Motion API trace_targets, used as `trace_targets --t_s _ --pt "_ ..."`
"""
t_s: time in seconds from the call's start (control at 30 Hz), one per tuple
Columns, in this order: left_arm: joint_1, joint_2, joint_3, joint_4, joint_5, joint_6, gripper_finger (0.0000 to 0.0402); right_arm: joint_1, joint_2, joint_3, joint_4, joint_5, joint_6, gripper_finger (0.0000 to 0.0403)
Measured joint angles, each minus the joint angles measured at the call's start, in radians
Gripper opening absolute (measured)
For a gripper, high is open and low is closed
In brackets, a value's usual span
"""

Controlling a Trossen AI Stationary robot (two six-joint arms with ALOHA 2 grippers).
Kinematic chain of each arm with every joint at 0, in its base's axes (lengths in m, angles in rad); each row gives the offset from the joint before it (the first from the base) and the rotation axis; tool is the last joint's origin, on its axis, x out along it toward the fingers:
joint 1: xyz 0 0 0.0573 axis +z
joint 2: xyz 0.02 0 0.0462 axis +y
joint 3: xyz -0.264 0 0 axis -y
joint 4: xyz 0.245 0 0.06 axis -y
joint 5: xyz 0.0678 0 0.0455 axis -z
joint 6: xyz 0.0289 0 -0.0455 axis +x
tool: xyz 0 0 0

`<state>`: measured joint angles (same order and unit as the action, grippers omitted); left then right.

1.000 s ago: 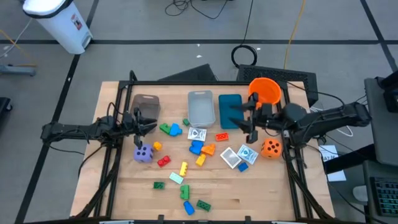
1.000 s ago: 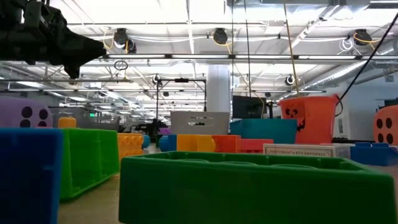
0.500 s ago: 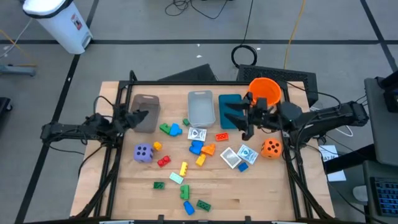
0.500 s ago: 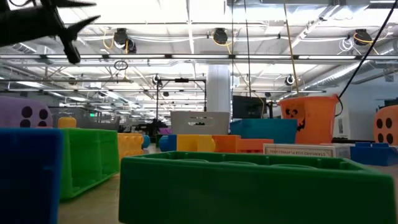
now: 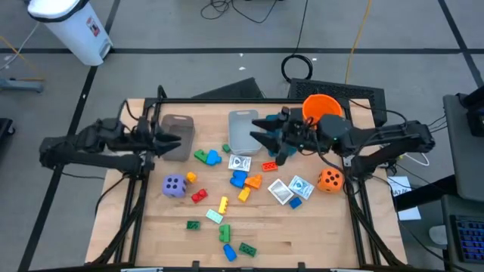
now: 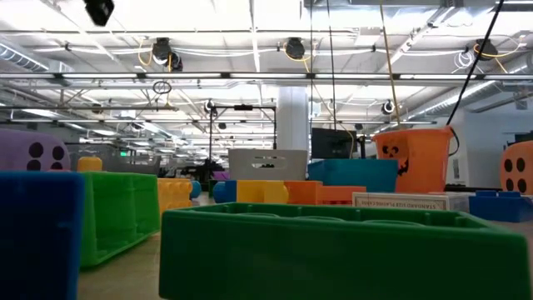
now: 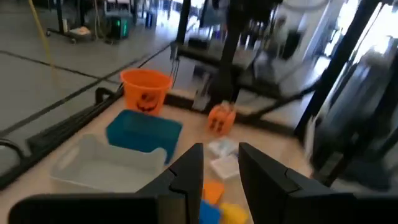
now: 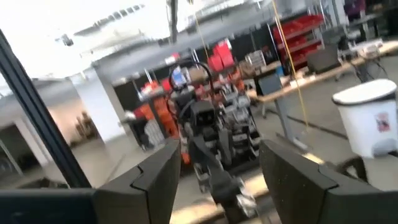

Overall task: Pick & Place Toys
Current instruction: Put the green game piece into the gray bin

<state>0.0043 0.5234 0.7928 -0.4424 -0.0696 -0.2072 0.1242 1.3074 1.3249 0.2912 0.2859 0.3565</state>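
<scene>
The toys lie spread over the wooden table: a purple die (image 5: pixel 174 186), an orange die (image 5: pixel 329 179), white packets (image 5: pixel 281 190) and coloured bricks (image 5: pixel 239 180), several of them near the front edge (image 5: pixel 227 236). My left gripper (image 5: pixel 175 140) hangs in the air over the dark grey bin (image 5: pixel 180 128), slightly open with nothing between its fingers (image 7: pixel 221 165). My right gripper (image 5: pixel 257 130) is raised over the light grey bin (image 5: pixel 242 125) and the teal bin (image 7: pixel 143 130), half open and empty (image 8: pixel 217 168).
An orange bucket (image 5: pixel 323 109) stands at the back right, behind my right arm. The three bins sit in a row along the far side. A black frame (image 5: pixel 227 100) borders the table. A white trash bin (image 5: pixel 72 26) stands on the floor beyond.
Both arms have risen. My left gripper has lifted from beside the purple die and out of the top of the low view, drawing back a little toward the left edge. My right gripper has gone up and toward the table's left, from the teal bin over the light grey bin.
</scene>
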Motion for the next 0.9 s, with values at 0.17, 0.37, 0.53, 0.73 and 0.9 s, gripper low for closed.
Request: trace_targets --t_s 0.17,0.37,0.53,0.73,0.9 --pt "0.000 0.141 0.112 -0.059 0.000 0.083 0.0106 0.000 0.019 -0.007 0.105 0.000 0.021 0.0210" --pt "0.002 0.274 0.131 -0.064 -0.012 0.145 0.0106 0.000 0.020 -0.008 0.097 0.000 -0.009 0.0210" --pt "0.006 0.341 0.131 -0.064 -0.052 0.091 0.0120 0.000 -0.001 -0.009 0.068 -0.004 -0.178 0.0210" --pt "0.057 0.373 0.131 -0.082 -0.054 -0.054 0.0182 0.000 -0.061 -0.008 0.076 -0.003 -0.308 0.0210" --pt "0.091 0.374 0.131 -0.113 -0.055 -0.073 0.0232 0.000 -0.088 -0.008 0.049 -0.003 -0.384 0.0210"
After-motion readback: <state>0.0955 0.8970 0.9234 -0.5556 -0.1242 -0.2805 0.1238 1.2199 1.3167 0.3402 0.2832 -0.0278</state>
